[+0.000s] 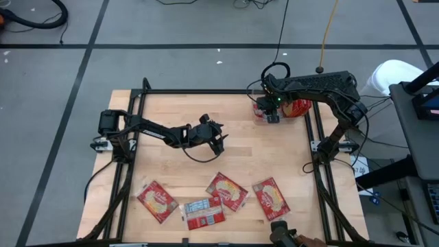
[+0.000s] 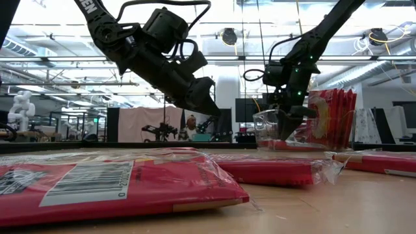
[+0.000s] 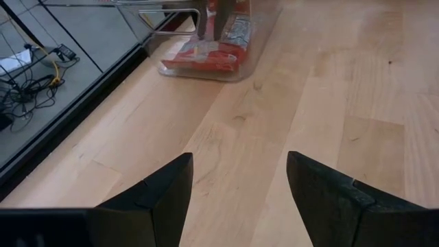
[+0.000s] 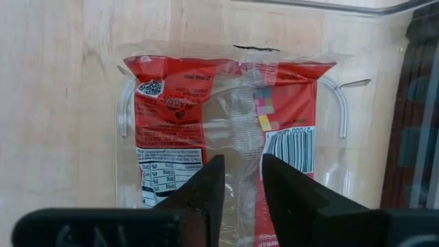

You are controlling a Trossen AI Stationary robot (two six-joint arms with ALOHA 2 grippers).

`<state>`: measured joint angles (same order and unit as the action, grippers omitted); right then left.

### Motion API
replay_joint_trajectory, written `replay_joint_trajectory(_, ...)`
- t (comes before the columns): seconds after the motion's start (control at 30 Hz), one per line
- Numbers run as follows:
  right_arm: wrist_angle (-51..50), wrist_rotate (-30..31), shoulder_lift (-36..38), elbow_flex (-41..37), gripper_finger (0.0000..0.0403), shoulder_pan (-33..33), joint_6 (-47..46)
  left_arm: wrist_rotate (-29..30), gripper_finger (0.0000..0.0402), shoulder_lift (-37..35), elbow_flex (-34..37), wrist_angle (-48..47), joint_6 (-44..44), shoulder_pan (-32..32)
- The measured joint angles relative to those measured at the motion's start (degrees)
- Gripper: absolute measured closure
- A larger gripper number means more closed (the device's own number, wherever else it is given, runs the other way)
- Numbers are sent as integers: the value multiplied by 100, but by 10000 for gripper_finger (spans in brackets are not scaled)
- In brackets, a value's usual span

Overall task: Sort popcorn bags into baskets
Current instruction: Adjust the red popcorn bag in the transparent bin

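Right tool (image 4: pixel 236 180) is closing on a popcorn bag (image 4: pixel 226 130) inside the clear basket (image 1: pixel 258 110) at the table's (image 1: pixel 274 151) far right corner. Left tool (image 3: pixel 236 189) hangs wide open and empty over mid-table, and four more bags (image 1: pixel 226 192) lie flat along the near edge.

Four popcorn bags are seen lying flat along the table's (image 1: pixel 171 116) near edge: one (image 1: pixel 157 201) toward the left corner, one (image 1: pixel 204 213) label-side up, one (image 1: pixel 227 191) overlapping it, and one (image 1: pixel 271 195) rightmost. One clear basket (image 1: pixel 264 110) is counted at the far right corner; several bags (image 2: pixel 333 120) are held in it, their number undeterminable.
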<state>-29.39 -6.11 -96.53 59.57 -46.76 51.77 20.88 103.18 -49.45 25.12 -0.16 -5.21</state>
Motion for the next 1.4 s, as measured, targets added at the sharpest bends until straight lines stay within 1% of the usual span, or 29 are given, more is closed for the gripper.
replay_joint_trajectory(0.33,313,-2,7,-313,352,-1,115,9,160,0,-2,15,25,-7)
replay_joint_trajectory(0.53,389,142,7,-317,398,0,197,11,160,0,-1,35,48,-7)
replay_joint_trajectory(0.77,417,160,90,-324,402,5,265,9,160,0,0,35,46,-42)
replay_joint_trajectory(0.93,407,314,526,-349,403,10,183,9,160,0,-2,35,46,-39)
replay_joint_trajectory(1.03,312,501,765,-339,403,32,-94,9,160,0,-2,42,46,-39)
replay_joint_trajectory(1.13,225,491,877,-339,403,85,-298,9,160,0,-2,50,100,-39)
replay_joint_trajectory(1.3,198,468,876,-332,403,109,-592,7,160,0,-2,50,116,-54)
replay_joint_trajectory(1.4,232,543,896,-330,403,161,-1034,4,160,0,-1,50,115,-90)
